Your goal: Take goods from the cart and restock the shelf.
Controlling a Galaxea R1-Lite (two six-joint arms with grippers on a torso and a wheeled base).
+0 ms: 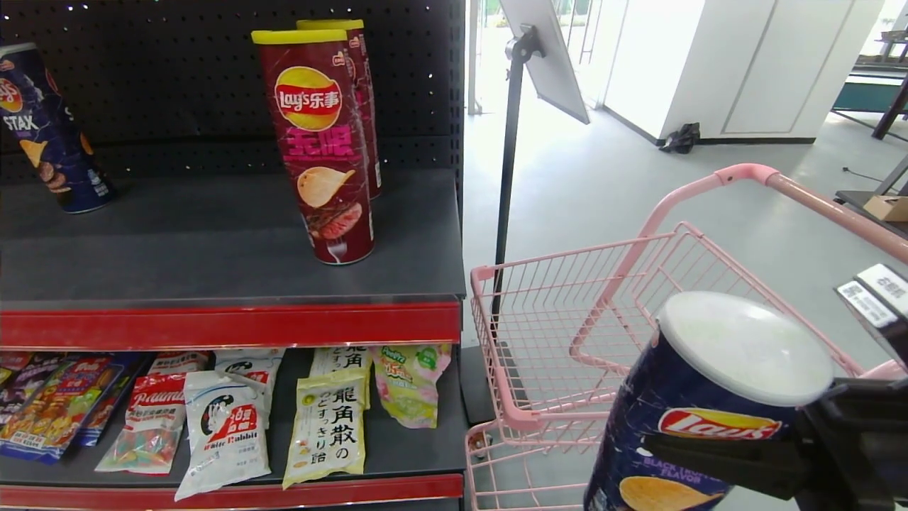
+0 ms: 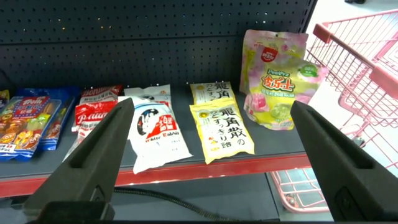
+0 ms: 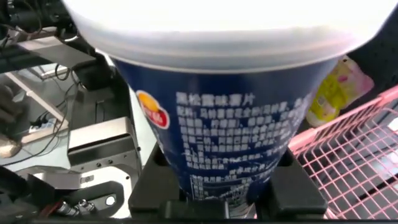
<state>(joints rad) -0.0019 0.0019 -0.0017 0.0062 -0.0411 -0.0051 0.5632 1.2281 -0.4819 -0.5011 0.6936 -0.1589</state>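
Hanging near cart (image 1: 567,260) rim, right gripper (image 1: 713,446), jaws clamping blue can (image 1: 663,387).

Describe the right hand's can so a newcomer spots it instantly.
Find the pink cart right of the shelf. Over its near side, the right hand grips a tilted dark blue can with a white lid. The shelf's red cans have yellow lids; its other blue can stands far left.
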